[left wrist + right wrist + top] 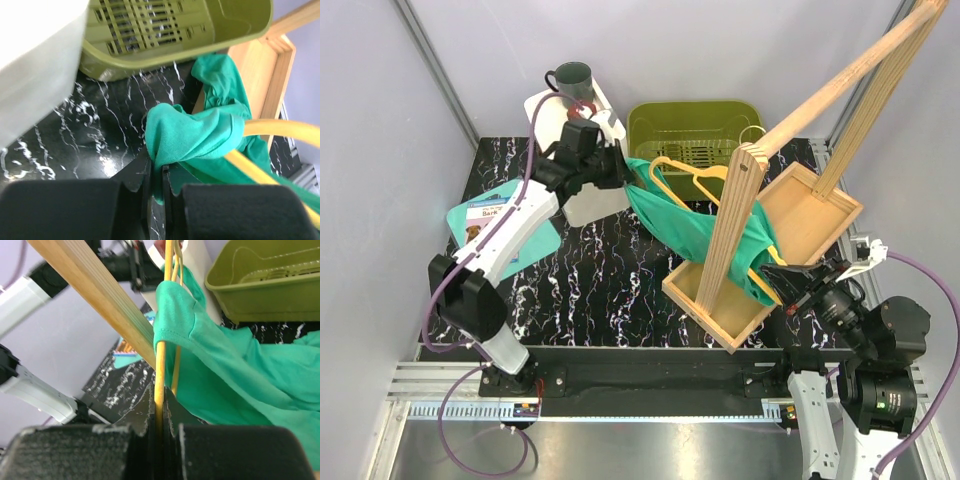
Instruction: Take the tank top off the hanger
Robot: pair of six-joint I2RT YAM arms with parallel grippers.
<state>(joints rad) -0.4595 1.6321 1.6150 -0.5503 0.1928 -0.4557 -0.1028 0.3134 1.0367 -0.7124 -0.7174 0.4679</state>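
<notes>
right pincer [160, 412] clamped on yellow hanger [159, 365], teal tank top [225, 360] looped over it, wooden rack [100, 295] beside

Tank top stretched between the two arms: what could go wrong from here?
The left gripper pinches only a small fold of the tank top, so it might slip free when pulled. A strap is wrapped around the hanger held by the right gripper; it could snag and stretch. The wooden rack slants close by and might get bumped.

The left arm [510, 235] and right arm [890, 345] pair white shells with black joints. A purple cable [532, 135] runs along each, looping near the bases.
</notes>
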